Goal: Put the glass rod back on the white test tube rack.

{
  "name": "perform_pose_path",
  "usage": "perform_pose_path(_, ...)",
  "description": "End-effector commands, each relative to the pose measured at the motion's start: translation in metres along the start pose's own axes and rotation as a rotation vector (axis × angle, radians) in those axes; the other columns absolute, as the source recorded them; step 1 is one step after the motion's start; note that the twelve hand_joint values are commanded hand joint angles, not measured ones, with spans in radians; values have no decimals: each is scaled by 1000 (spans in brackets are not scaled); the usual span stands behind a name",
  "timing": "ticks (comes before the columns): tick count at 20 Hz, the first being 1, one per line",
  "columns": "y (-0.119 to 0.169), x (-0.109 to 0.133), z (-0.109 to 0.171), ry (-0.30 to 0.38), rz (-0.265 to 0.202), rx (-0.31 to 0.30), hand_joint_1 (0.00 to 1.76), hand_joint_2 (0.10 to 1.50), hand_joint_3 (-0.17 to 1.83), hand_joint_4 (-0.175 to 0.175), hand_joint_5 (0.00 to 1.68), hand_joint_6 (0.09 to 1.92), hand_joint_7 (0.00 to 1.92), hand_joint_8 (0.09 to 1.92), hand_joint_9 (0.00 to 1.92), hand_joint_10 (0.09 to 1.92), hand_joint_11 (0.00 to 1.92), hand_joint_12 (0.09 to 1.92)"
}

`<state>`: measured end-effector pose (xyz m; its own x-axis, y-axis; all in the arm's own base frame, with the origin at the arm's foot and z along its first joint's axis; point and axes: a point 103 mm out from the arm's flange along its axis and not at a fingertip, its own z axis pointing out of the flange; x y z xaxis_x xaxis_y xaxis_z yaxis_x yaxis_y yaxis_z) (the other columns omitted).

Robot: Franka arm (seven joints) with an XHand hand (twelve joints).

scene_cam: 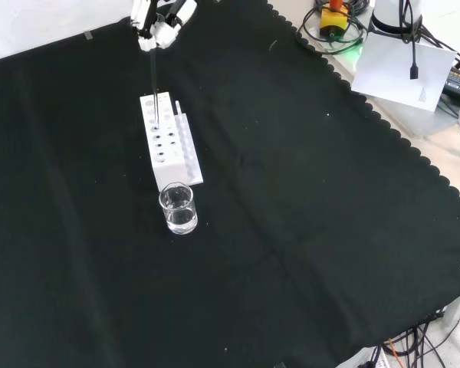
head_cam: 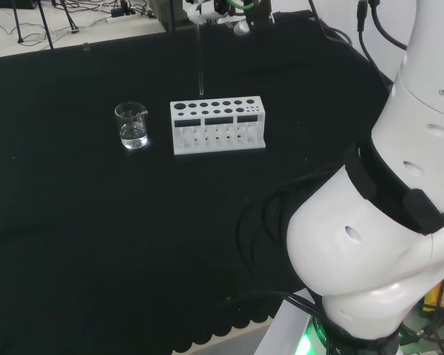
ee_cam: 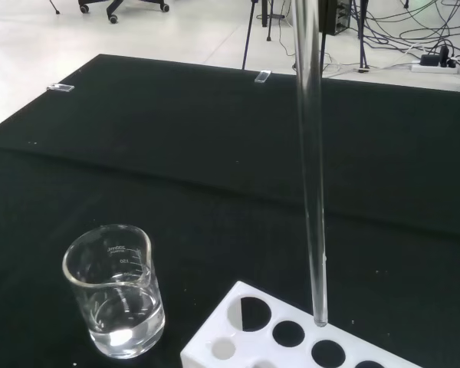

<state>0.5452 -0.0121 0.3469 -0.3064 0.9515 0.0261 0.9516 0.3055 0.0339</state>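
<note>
Black cloth covers counter (head_cam: 74, 244).

Head view: black-and-white hand (head_cam: 240, 16) high at far edge, fingers curled, pinching top of thin clear glass rod (head_cam: 200, 63); rod vertical so tip can enter hole of white plastic test tube rack (head_cam: 217, 126).

Front view: rod tip above rack's middle holes; small clear glass beaker (scene_cam: 177, 208) with water stands just beside rack's near end.

Wrist view: tip hangs close over rack top between holes, probably not inserted yet.
</note>
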Motion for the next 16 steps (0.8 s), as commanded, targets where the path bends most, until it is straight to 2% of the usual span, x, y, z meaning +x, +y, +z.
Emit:
perform_pose_path(1,5,-9,8,8,3,4,1283,1111,0,-175,1042,601,991,1318,1610,953,1646,901)
perform_pose_path(8,8,-20,24,41,18,13,1283,1111,0,-175,1042,601,991,1318,1609,953,1647,902)
perform_pose_path(16,5,-29,34,32,35,34,1283,1111,0,-175,1042,601,992,1317,1610,953,1648,903)
